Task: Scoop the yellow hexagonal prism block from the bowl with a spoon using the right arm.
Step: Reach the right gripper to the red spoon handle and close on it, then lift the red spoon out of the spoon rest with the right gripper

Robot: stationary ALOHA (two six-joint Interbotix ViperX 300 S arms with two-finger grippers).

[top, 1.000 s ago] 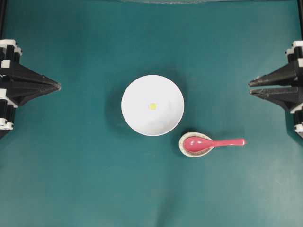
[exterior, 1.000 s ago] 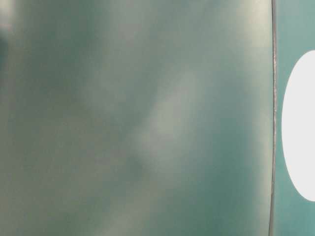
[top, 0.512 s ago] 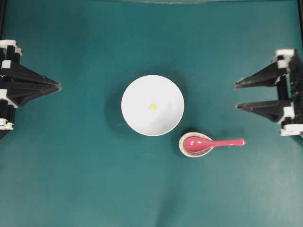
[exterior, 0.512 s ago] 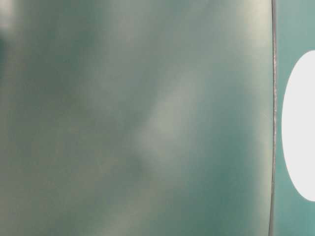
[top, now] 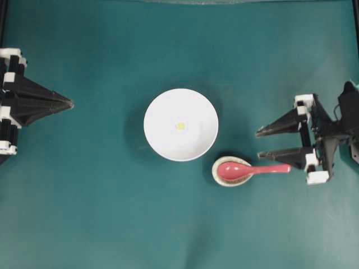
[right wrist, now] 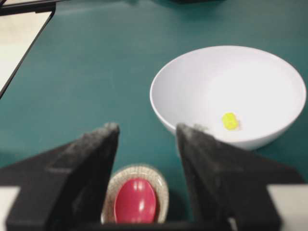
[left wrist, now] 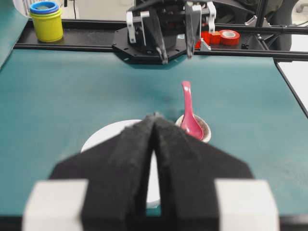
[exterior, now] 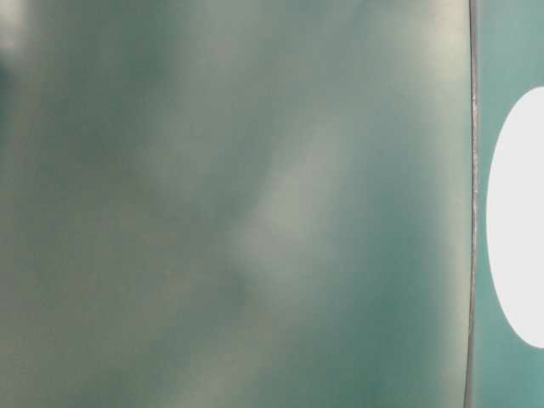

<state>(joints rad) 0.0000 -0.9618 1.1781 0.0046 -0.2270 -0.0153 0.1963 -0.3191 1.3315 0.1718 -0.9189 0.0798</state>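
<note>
The white bowl [top: 168, 140] sits mid-table with the tiny yellow hexagonal prism block [top: 180, 126] inside it, also clear in the right wrist view [right wrist: 230, 121]. The pink-red spoon [top: 252, 169] lies with its scoop in a small speckled dish [top: 216, 168] and its handle pointing right. My right gripper [top: 258, 143] stands open well above the handle's end, with nothing between its fingers. From the right wrist, the gripper [right wrist: 147, 129] frames the spoon scoop [right wrist: 135, 199], and the bowl [right wrist: 192, 82] lies beyond. My left gripper [top: 70, 103] rests shut at the left edge.
In the left wrist view a yellow cup with a blue rim [left wrist: 46, 19] and red tape rolls [left wrist: 230, 37] stand on the far rail behind the right arm. The table-level view is a blur with a white shape [exterior: 518, 217] at its right edge.
The right arm has come in from the right edge toward the spoon's handle, and its jaws have spread wide. The left arm, bowl, block and spoon have not moved.
</note>
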